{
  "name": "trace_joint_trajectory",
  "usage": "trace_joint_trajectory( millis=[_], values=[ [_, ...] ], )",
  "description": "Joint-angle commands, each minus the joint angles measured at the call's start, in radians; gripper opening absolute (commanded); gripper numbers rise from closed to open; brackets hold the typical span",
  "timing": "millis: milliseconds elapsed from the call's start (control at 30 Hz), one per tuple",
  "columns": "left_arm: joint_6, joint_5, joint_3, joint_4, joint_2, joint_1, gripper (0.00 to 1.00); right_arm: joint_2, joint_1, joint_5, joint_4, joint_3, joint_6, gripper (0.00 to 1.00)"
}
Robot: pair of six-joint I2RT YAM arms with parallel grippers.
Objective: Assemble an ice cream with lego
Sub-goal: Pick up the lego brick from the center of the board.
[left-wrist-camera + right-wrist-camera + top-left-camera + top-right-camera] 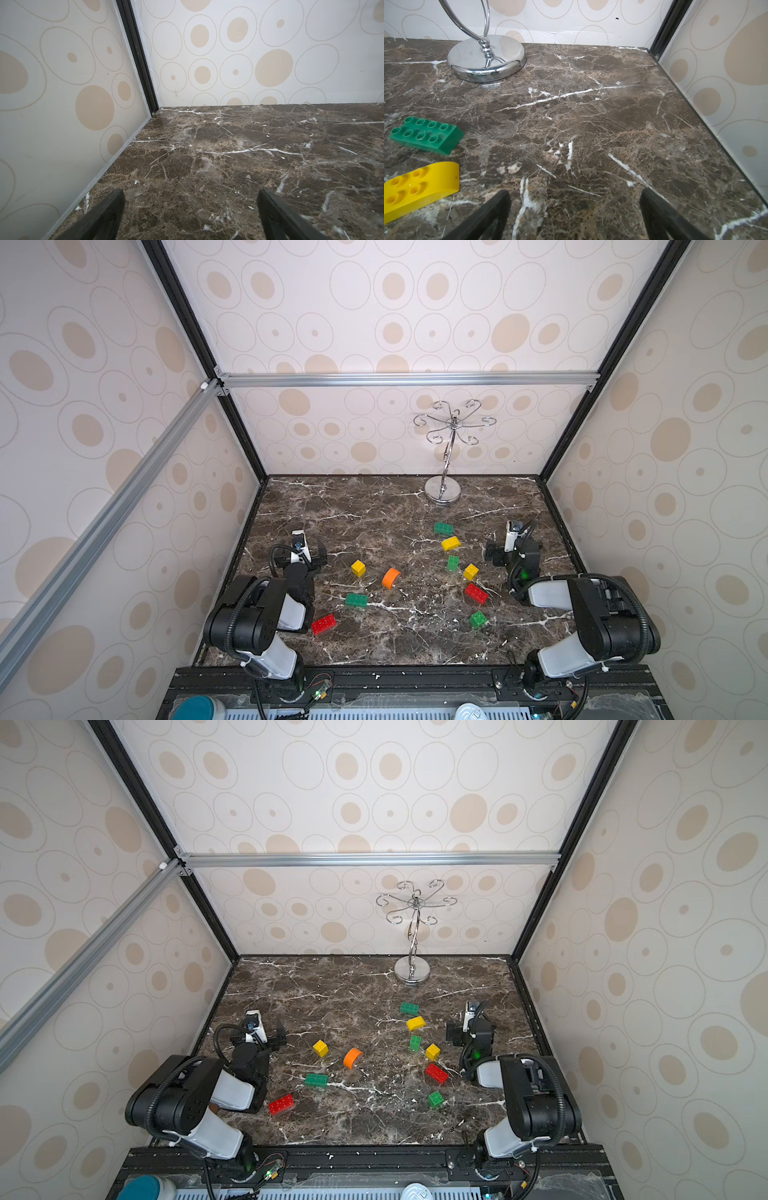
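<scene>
Strewn loose on marble [365, 506] before the stand [443, 490], none joined: green oblong [426, 135] nearest it, long axis side to side; yellow dome [421, 187] next, cut off in the right wrist view, studs up; orange dome [391, 578] farther, on edge. Flanking, well apart: left gripper [191, 192] and right gripper [575, 193], fingers wide, empty.

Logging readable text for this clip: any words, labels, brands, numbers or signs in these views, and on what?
None can be read.
The green oblong brick and yellow domed piece show studs with no legible lettering.
A white object at the near edge carries markings too blurred to read.
</scene>
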Motion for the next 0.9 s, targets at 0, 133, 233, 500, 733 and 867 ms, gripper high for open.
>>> trace_joint_trajectory(
  millis=[0,133,233,500,733,867],
  values=[
    [-0.007,0.014,0.026,-0.015,-0.004,0.009,1.00,0.012,0.007,0.003,0.016,0.015,-0.012,0.99],
    [0.007,0.030,0.004,0.004,-0.036,0.005,1.00,-0.021,0.021,0.002,-0.012,0.027,-0.042,1.00],
    [0.023,-0.023,0.043,-0.150,-0.139,-0.020,1.00,-0.151,0.058,0.064,-0.420,0.185,-0.042,0.99],
    [-0.057,-0.020,0.243,-0.655,-0.380,-0.081,1.00,-0.344,0.120,0.099,-1.166,0.413,0.213,0.99],
    [-0.223,0.139,0.425,-1.076,-0.424,-0.124,1.00,-0.522,0.151,-0.104,-1.545,0.392,0.483,0.96],
    [-0.287,0.175,0.441,-1.153,-0.411,-0.199,1.00,-0.580,0.210,-0.164,-1.634,0.346,0.644,0.94]
  ],
)
